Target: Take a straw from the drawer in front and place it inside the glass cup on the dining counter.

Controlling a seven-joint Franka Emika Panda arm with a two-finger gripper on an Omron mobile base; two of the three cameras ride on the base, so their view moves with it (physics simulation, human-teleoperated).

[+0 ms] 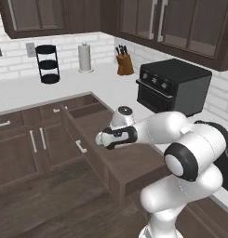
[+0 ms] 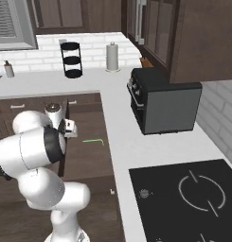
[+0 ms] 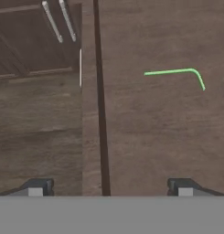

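Both base views look forward and down from behind, sharing the open drawer (image 1: 116, 153); hand view looks close down into it.

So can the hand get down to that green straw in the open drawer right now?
Probably yes. The drawer stands pulled out, the straw lies bare on its floor with nothing over it, and the hand hangs above with fingers wide apart, though off to one side of the straw.

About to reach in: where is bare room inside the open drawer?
The dark-brown wooden drawer floor is bare all around the bent light-green straw. Nothing else lies inside. The open gripper hangs above its front wall, the tighter side.
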